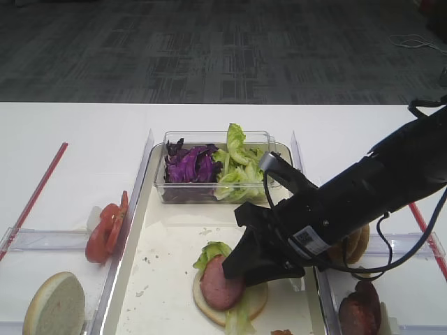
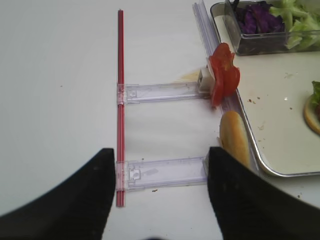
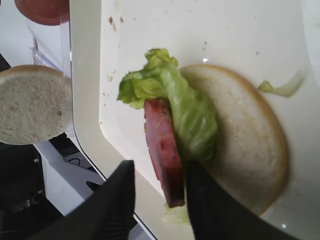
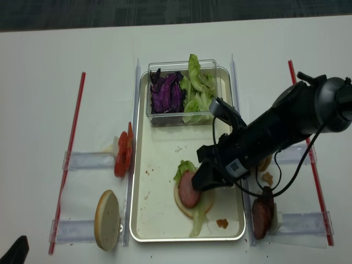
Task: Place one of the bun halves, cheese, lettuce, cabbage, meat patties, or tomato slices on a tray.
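Left gripper (image 2: 159, 195): fingers spread wide over bare desk, nothing between them, parked by the red strip (image 2: 120, 100) near the desk's left edge.
Spare bun half (image 4: 107, 219): propped on edge just outside the tray's left rim, near the front-left corner, pale cut face showing.
Tomato slices (image 4: 122, 154): a few red rounds leaning together just outside the left rim, further back than that bun.
Tray (image 4: 154, 220): long cream one with a silvery rim, crumbs scattered on it.
Clear box (image 4: 181, 91): sits at the tray's back end, purple cabbage (image 4: 166, 92) on its left, lettuce (image 4: 199, 93) on its right.
Bun on tray (image 3: 245, 140): lies cut face up toward the front end, with a green leaf (image 3: 175, 100) on it.
Meat patty (image 3: 164, 150): pink slice on top of that leaf and bun.
Right gripper (image 3: 160, 210): jaws partly apart, one finger either side of the patty's edge; can't tell if they're gripping it.
More patties (image 4: 262, 212): standing just outside the tray's right rim, near the front-right corner.
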